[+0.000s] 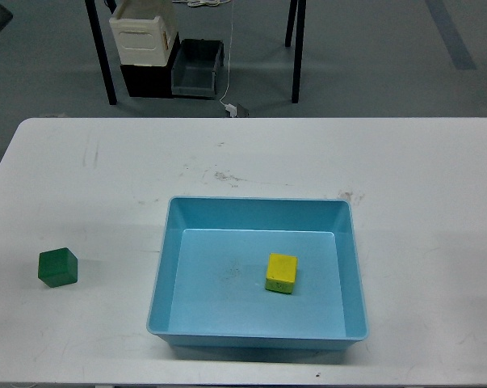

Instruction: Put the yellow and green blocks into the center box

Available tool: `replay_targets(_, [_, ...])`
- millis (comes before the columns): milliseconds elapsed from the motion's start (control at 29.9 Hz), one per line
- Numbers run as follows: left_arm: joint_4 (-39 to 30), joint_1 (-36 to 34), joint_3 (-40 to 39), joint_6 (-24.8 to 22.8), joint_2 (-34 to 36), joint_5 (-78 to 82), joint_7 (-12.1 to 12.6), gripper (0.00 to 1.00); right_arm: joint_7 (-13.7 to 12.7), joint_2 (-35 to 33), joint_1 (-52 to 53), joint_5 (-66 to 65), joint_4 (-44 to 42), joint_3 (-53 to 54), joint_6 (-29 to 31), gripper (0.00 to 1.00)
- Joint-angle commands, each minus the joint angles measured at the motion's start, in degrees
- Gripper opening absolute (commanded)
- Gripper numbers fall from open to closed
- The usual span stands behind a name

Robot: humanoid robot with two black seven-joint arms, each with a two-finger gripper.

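The blue tray [166,267] already holds the yellow block [281,273]; next, reach left on the counter [405,162] for the green block [57,267], though only the tip of one claw is in view.

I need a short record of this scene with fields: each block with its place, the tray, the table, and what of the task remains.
yellow block: inside the blue tray, on its flat bottom, right of centre
green block: on the white table, left of the tray, apart from it
blue tray: near the table's front edge, holds only the yellow block
white table: scuffed behind the tray
grippers: one partly in view at the top left, the other not in view
remaining: green block not yet in the tray
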Motion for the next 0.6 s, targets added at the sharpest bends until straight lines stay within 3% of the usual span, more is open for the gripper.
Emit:
replay_targets(0, [-1.3, -0.38, 1.45, -0.89, 2.6, 15.01, 0.01, 0.94, 0.08, 0.0, -0.78, 0.37, -0.45, 0.07, -0.11, 1.0])
replay_targets(167, [-3.4, -5.46, 11.1, -1.83, 7.27, 25.24, 0.01, 0.98, -0.01, 0.0, -1.48, 0.46, -0.54, -0.8, -0.11, 1.0])
replay_targets(335, [-6.48, -12.05, 27.09, -1.83, 17.2, 30.77, 0.01, 0.98, -0.19, 0.09, -2.45, 0.46, -1.24, -0.98, -0.2, 1.0])
replay_targets(569, [-7.01, -22.61, 47.93, -1.83, 18.26, 53.16, 0.01, 0.99, -0.19, 0.09, -3.33, 3.18, -1.41, -0.89, -0.2, 1.0])
